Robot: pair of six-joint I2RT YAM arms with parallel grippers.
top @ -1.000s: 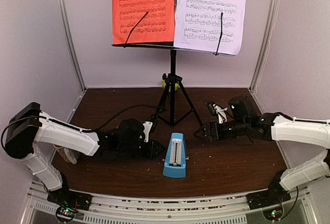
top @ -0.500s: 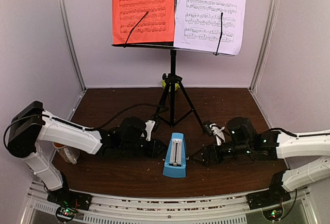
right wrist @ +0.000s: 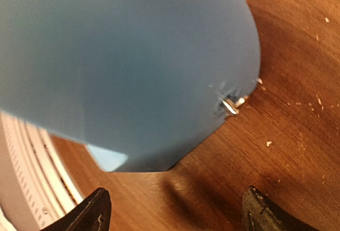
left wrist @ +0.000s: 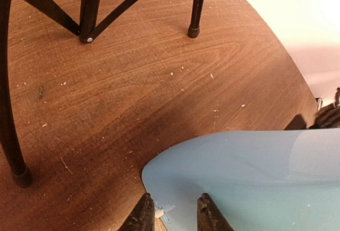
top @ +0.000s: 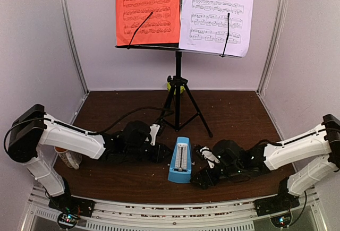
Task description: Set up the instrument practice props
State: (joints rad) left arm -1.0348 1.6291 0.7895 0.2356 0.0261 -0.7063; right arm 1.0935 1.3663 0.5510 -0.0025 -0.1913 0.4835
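The black music stand (top: 178,77) stands on its tripod at the back, with the red sheet (top: 147,8) and the white sheet (top: 217,13) side by side on its desk. The blue metronome (top: 180,162) stands upright in front of it. My left gripper (top: 161,154) is at its left side; in the left wrist view the narrowly parted jaws (left wrist: 175,217) straddle the blue corner (left wrist: 255,183). My right gripper (top: 197,177) lies low by its right base corner, open wide (right wrist: 178,212), with the blue body (right wrist: 122,56) and its metal winding key (right wrist: 231,105) just ahead of the fingertips.
A small green bowl (top: 175,86) sits behind the tripod. A patterned mug (top: 68,157) stands under my left arm. Tripod legs (left wrist: 195,5) spread close behind the metronome. Walls close in on both sides, and a metal rail (top: 170,210) runs along the front edge.
My right arm swept left and toward the front, from beside the tripod's right leg down to the metronome's right base. Left arm and metronome stayed put.
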